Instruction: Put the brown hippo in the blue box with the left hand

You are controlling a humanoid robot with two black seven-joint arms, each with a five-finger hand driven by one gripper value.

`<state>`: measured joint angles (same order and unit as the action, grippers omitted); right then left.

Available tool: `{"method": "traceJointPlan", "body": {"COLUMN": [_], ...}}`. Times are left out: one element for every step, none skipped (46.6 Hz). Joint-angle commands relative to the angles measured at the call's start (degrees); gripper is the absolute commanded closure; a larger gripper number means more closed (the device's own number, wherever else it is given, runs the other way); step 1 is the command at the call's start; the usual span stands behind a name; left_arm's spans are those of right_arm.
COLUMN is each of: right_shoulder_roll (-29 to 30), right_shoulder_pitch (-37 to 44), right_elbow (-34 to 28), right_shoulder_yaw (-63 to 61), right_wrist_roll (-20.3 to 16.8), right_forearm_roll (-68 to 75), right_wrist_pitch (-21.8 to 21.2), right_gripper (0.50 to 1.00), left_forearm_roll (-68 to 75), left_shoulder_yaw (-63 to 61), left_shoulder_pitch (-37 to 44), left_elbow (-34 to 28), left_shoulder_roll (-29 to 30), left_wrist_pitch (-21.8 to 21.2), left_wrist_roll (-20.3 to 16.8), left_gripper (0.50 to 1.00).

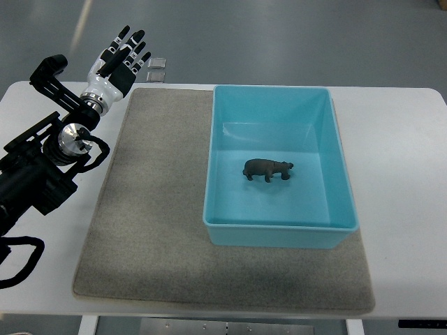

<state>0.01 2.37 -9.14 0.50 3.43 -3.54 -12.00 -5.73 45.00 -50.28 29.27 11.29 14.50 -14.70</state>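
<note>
Since the brown hippo [267,169] already stands upright on the floor of the blue box [279,227], little can go wrong unless the left hand [120,59], fingers spread and empty beyond the box's far left corner, swings back and clips the rim, shifting it on the grey mat [150,209].

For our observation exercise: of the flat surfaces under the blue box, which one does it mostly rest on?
The grey mat: the blue box sits on it, its right edge staying within the mat.
</note>
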Motion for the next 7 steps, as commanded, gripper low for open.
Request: {"method": "traceJointPlan", "body": {"right_shoulder_roll": [-0.01, -0.01, -0.01, -0.01, -0.01, -0.01, -0.01], "right_shoulder_pitch": [0.0, 0.0, -0.09, -0.09, -0.09, -0.26, -0.44], "right_elbow": [0.0, 0.0, 0.0, -0.17, -0.43, -0.52, -0.7], "right_shoulder_yaw": [-0.24, -0.33, -0.33, -0.33, -0.33, -0.24, -0.15], "right_wrist_roll": [0.0, 0.0, 0.0, 0.0, -0.09, -0.09, -0.09], "right_forearm_roll": [0.29, 0.38, 0.38, 0.2, 0.12, 0.11, 0.11], "right_wrist_pitch": [0.74, 0.83, 0.83, 0.66, 0.31, 0.22, -0.04], "right_gripper": [0.564, 0.564, 0.564, 0.564, 0.564, 0.564, 0.564], "left_forearm_roll": [0.02, -0.07, 0.02, 0.02, -0.07, -0.07, -0.07], "left_shoulder_yaw": [0.08, 0.08, 0.08, 0.08, 0.17, 0.26, 0.26], "left_shoulder_pitch": [0.0, 0.0, 0.0, 0.0, 0.0, 0.09, 0.09], "left_elbow": [0.0, 0.0, 0.0, 0.0, 0.0, 0.0, 0.0], "left_shoulder_roll": [0.05, 0.05, 0.05, 0.14, 0.14, 0.14, 0.22], "left_wrist_pitch": [0.01, 0.01, 0.01, 0.01, 0.01, 0.01, 0.01], "left_wrist_roll": [0.02, 0.02, 0.02, 0.02, 0.02, 0.02, 0.02], "left_gripper": [0.504, 0.504, 0.504, 0.504, 0.504, 0.504, 0.504]}}
